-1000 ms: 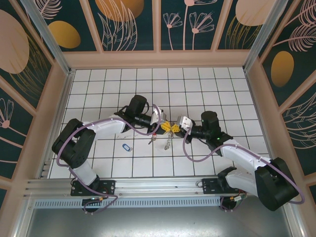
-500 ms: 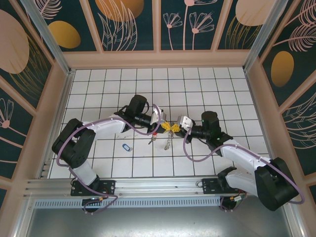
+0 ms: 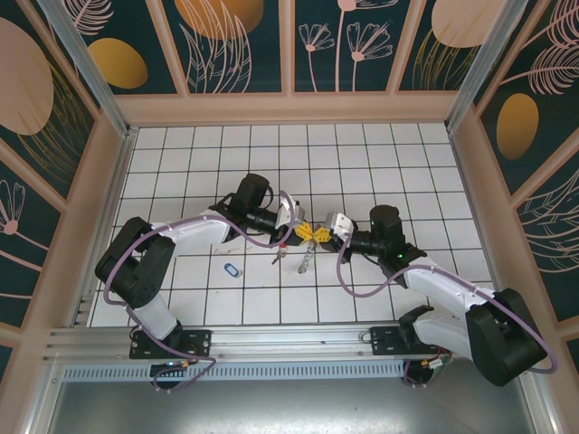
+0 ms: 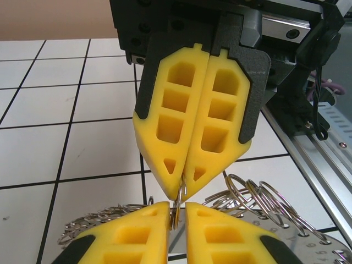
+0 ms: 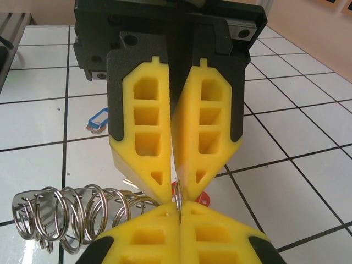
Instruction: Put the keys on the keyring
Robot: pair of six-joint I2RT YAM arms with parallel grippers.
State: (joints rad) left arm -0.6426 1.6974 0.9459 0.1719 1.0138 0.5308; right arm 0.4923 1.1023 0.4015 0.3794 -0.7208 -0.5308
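My two grippers meet tip to tip over the middle of the floor. Between them stands one small steel ring (image 4: 177, 199) of the keyring, a string of several linked steel rings (image 3: 306, 262) trailing below. The right gripper (image 5: 180, 212) (image 3: 319, 234) is shut on that ring. My left gripper (image 4: 176, 215) (image 3: 306, 231) has its jaws a little apart, the ring standing in the narrow gap. The string of rings spreads on both sides (image 4: 264, 202) (image 5: 66, 214). A blue-tagged key (image 3: 232, 269) (image 5: 99, 118) lies to the left. A red-headed key lies under the grippers.
White tiled floor (image 3: 181, 163) inside a walled pen with patterned panels (image 3: 235, 45). An aluminium rail (image 3: 271, 339) with both arm bases runs along the near edge. Cables loop along both arms. Open tiles lie behind and to both sides of the grippers.
Both arms stay almost where they were. The trailing string of rings has shifted slightly to the left.
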